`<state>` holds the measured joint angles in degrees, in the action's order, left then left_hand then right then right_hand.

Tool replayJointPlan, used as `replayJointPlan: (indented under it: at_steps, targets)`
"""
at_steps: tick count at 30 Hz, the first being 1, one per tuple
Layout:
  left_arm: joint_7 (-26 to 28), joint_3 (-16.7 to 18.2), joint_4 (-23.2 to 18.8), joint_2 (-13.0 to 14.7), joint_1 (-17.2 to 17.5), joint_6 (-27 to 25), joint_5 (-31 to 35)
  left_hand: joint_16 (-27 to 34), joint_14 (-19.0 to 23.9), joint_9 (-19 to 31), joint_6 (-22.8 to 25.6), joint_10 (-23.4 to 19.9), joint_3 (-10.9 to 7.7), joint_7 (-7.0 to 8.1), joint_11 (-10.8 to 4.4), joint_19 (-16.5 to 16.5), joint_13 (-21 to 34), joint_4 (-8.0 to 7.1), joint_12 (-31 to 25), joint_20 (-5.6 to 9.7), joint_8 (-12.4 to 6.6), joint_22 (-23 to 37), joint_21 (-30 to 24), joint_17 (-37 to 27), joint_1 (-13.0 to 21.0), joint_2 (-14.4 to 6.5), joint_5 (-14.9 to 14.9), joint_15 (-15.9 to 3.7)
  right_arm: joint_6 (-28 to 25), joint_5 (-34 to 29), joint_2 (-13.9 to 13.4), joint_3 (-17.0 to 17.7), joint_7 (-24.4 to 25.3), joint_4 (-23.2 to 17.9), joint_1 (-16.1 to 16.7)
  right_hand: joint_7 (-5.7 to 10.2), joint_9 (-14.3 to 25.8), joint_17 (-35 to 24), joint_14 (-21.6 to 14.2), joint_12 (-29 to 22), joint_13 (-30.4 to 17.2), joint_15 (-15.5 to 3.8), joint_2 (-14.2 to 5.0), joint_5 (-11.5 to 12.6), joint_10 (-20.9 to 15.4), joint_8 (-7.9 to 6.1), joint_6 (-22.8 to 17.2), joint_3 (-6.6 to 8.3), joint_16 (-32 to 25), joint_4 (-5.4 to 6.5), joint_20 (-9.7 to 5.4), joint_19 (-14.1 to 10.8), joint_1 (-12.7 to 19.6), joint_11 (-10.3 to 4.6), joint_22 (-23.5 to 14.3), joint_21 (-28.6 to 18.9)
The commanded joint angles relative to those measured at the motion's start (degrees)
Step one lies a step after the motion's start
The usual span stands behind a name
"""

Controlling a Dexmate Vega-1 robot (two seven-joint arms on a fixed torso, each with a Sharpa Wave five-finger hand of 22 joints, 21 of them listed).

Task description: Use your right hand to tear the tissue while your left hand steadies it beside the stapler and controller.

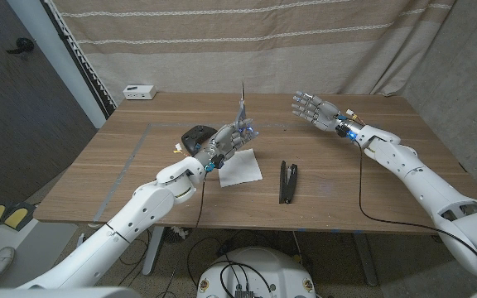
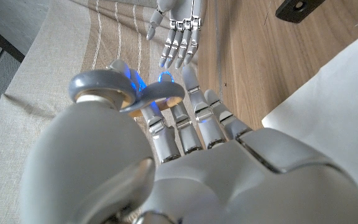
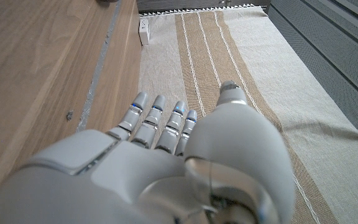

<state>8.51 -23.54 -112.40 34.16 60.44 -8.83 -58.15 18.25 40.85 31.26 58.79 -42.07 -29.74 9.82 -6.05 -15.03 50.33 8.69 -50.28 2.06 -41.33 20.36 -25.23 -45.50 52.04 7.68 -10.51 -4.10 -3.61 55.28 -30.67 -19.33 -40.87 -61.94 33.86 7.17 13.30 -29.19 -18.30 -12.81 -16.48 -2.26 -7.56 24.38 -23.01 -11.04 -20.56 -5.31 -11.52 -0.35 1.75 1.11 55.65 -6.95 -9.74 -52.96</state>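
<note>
head view: the tissue [image 1: 240,169] lies on the counter [image 1: 346,178], with the stapler [image 1: 288,181] just beside it and the controller [image 1: 195,136] near its far left corner. the left robot hand [image 1: 232,141] stands over the tissue's far edge; a pair of scissors [image 1: 243,99] rises blades up from its fingers, so it appears to hold them by the handles, though the contact itself is hidden. the right robot hand [image 1: 311,108] hovers well apart from the tissue, fingers spread, holding nothing.

left wrist view: the left robot hand [image 2: 185,155] reaches along the counter beside the white sheet [image 2: 328,99]; the right robot hand [image 2: 176,31] hangs beyond it, fingers apart.

right wrist view: the right robot hand [image 3: 160,155] points over the counter's far edge toward the curtain [image 3: 241,68].

step in hand, as a judgement: moving the scissors with the left robot hand, while the right stays put.
</note>
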Motion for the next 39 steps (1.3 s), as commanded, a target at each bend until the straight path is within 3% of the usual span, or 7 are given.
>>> replayJointPlan:
  at_steps: [1, 9, 22, 25, 31, 39]
  targets:
    - [5.1, 1.8, -4.3, 2.5, 3.5, 0.6, 1.0, -0.4, -0.1, 5.0, 1.8, -5.9, 1.63, -0.51, -5.81, -0.2, -1.2, -0.48, 1.0, 3.17, -6.02, 0.0, -0.3, 0.2, -2.2, 2.3, -0.4, -8.72, -0.7, -0.1, 0.3, -0.3, -0.3, 1.0, -0.3, -0.08, 0.1, -0.1, 0.4, -0.3, -0.2, -7.58, -0.22, 0.4, 0.3, -0.4, 0.4, -0.06, -0.3, -0.28, 0.17, -0.2, 0.0, -0.24, -0.1, 0.2]
    - [6.0, 2.8, -4.4, 2.8, 4.9, 1.6, 0.7, -1.5, 0.0, 2.6, 2.6, -6.8, 6.27, -2.44, -5.93, -0.4, -2.6, -0.69, 1.8, 2.79, -5.31, -0.5, -0.1, 1.4, -8.2, 3.9, -1.0, -8.46, -0.8, -0.3, 0.6, -0.4, -0.6, 1.6, -0.6, -0.06, 0.0, 0.1, 0.5, -0.3, -0.1, -7.44, -0.16, 0.5, 0.5, -0.42, 0.5, -0.12, -0.4, -0.35, 0.12, -0.2, -0.1, -0.47, -0.1, 0.5]
    - [9.2, 4.4, -6.4, 4.2, 7.1, 1.9, 1.6, -2.1, 0.3, 1.5, 2.4, -6.2, 11.41, -5.19, -5.98, -0.5, -3.0, -0.16, 2.4, 1.65, -4.82, -0.8, 0.2, 2.2, -12.8, 3.9, -1.9, -8.27, -1.1, -0.7, 0.8, -0.7, -0.8, 2.6, -1.5, -0.13, -0.1, 0.2, 0.6, -0.4, 0.0, -7.33, -0.25, 0.6, 0.6, -0.42, 0.8, -0.12, -0.4, -0.42, 0.16, -0.2, -0.2, -0.43, -0.1, 0.8]
    - [9.9, 4.8, -7.0, 4.8, 7.7, 2.3, 2.6, -2.2, 0.9, -1.1, 5.3, -7.4, 15.26, -7.29, -5.93, -1.1, -3.6, 0.36, 2.4, 0.97, -4.44, -1.2, 0.2, 2.7, -15.0, 4.0, -2.9, -8.22, -1.4, -0.6, 1.1, -0.7, -1.1, 3.3, -1.9, -0.1, -0.1, 0.3, 0.8, -0.4, 0.0, -7.22, -0.29, 0.6, 0.8, -0.39, 0.9, -0.11, -0.4, -0.44, 0.2, -0.2, -0.2, -0.5, -0.1, 0.9]
    - [10.5, 6.1, -7.7, 5.5, 8.9, 2.9, 2.8, -2.3, 1.4, -0.6, 4.3, -6.5, 21.49, -8.79, -5.29, -1.8, -3.4, 0.24, 2.7, -0.12, -4.25, -1.8, 0.5, 3.3, -19.0, 3.9, -4.0, -8.13, -1.2, -0.8, 1.4, -0.7, -1.5, 4.1, -2.2, -0.18, -0.1, 0.3, 0.8, -0.5, 0.0, -7.17, -0.34, 0.6, 0.8, -0.4, 1.0, -0.13, -0.4, -0.44, 0.26, -0.2, -0.3, -0.52, -0.1, 1.1]
    - [14.4, 9.0, -9.5, 7.1, 11.6, 2.1, 3.0, -2.5, 1.0, 0.6, 2.8, -5.4, 24.42, -9.24, -5.2, -1.8, -2.5, 0.21, 2.5, -0.6, -4.34, -2.1, 0.7, 3.5, -20.3, 3.7, -4.8, -8.14, -1.3, -0.6, 1.2, -0.3, -1.0, 3.7, -1.7, -0.16, -0.2, 0.5, 0.8, -0.5, 0.1, -7.03, -0.32, 0.7, 0.8, -0.42, 1.2, -0.18, -0.5, -0.47, 0.33, -0.3, -0.5, -0.52, -0.1, 1.3]
